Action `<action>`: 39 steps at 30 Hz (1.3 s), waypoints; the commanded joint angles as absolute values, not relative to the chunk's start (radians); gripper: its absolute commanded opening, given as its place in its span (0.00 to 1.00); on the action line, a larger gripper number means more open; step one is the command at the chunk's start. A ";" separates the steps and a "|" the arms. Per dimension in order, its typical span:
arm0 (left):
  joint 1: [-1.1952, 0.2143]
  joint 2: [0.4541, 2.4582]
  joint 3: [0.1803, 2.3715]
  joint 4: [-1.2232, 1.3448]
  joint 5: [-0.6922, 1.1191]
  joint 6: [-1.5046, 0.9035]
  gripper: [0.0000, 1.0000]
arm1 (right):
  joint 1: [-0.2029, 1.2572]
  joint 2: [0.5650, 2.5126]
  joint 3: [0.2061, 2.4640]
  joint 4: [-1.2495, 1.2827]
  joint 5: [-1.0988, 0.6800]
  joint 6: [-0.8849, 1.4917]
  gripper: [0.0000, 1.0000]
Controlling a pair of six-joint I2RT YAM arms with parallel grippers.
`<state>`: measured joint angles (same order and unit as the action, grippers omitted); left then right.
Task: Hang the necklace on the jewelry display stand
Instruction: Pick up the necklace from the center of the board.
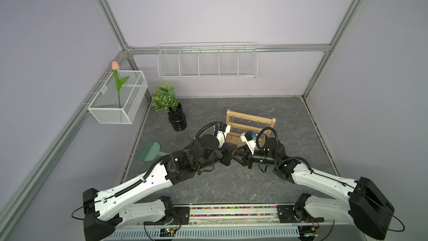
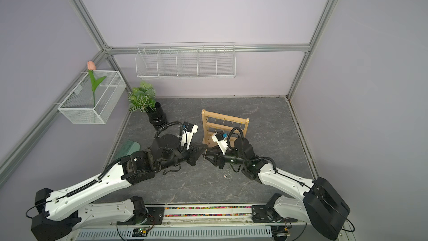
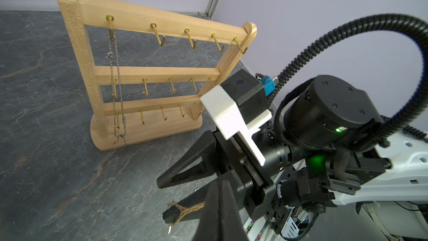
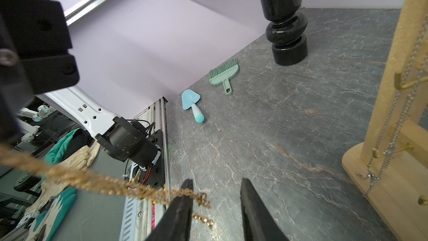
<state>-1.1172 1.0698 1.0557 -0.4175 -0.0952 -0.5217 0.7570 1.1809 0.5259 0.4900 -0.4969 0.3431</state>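
Mid-handover, the left claw [image 3: 218, 184] clenches the necklace [image 4: 111, 185], draped over one finger [image 4: 178, 216] of the released right claw [image 4: 217, 180]; next, probably, the right grips it and the left lets go, to hang it on a free hook [image 3: 157, 34] of the jewelry display stand [image 3: 150, 75] just beyond them.

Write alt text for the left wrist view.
A gold necklace runs from the shut left gripper and loops over one finger of the open right gripper. Behind, a wooden stand holds a silver chain on its top end hook.
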 commanded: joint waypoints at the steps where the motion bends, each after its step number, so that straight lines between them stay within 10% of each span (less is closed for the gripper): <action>1: -1.112 1.068 1.045 -0.420 -0.085 -0.532 0.00 | 0.753 1.150 0.551 0.509 -0.476 0.324 0.38; 15: -1.112 1.063 1.041 -0.425 -0.100 -0.526 0.00 | 0.759 1.131 0.574 0.494 -0.494 0.319 0.48; 39: -1.112 1.073 1.032 -0.422 -0.068 -0.523 0.00 | 0.759 1.093 0.557 0.530 -0.450 0.321 0.18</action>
<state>-1.1172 1.0698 1.0443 -0.4244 -0.0696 -0.5217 0.7551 1.1145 0.5575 0.4953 -0.4599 0.3355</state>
